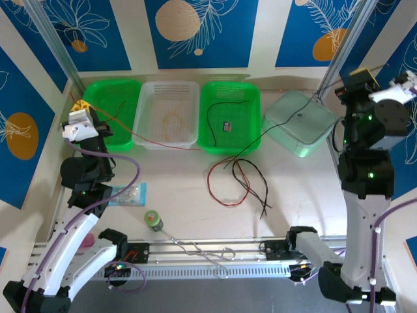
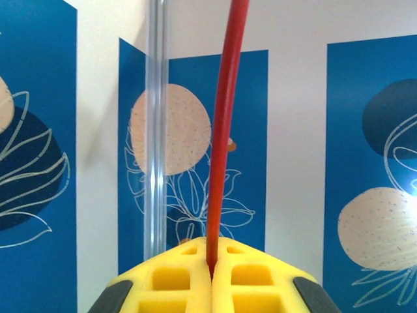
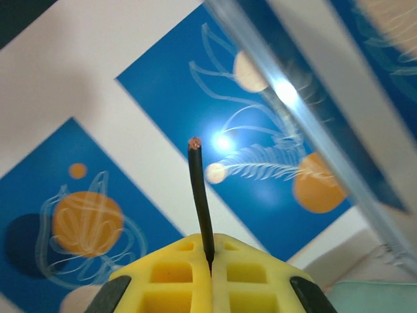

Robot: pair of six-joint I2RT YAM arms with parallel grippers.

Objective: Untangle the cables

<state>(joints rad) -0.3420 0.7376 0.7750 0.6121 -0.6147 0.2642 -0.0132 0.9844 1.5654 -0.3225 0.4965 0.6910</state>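
Red and black cables (image 1: 236,182) lie in a loose tangle on the table in front of the baskets. My left gripper (image 1: 82,108) is raised at the far left beside the left green basket. It is shut on the red cable (image 2: 221,130), which rises straight out of the closed yellow jaws (image 2: 212,261). That red cable (image 1: 163,141) runs across the baskets and ends short of the tangle. My right gripper (image 1: 360,77) is high at the far right, shut (image 3: 210,257) on the black cable (image 3: 201,195) near its bare copper end. The black cable (image 1: 273,127) slopes down to the tangle. A yellow-tan cable (image 1: 172,120) lies in the white basket.
Along the back stand a left green basket (image 1: 124,88), a white basket (image 1: 189,91), a right green basket (image 1: 251,98) holding another black wire, and a pale green box (image 1: 306,134). A tape roll (image 1: 154,220), bent silver wire (image 1: 208,253) and blue packet (image 1: 127,193) lie near the front rail.
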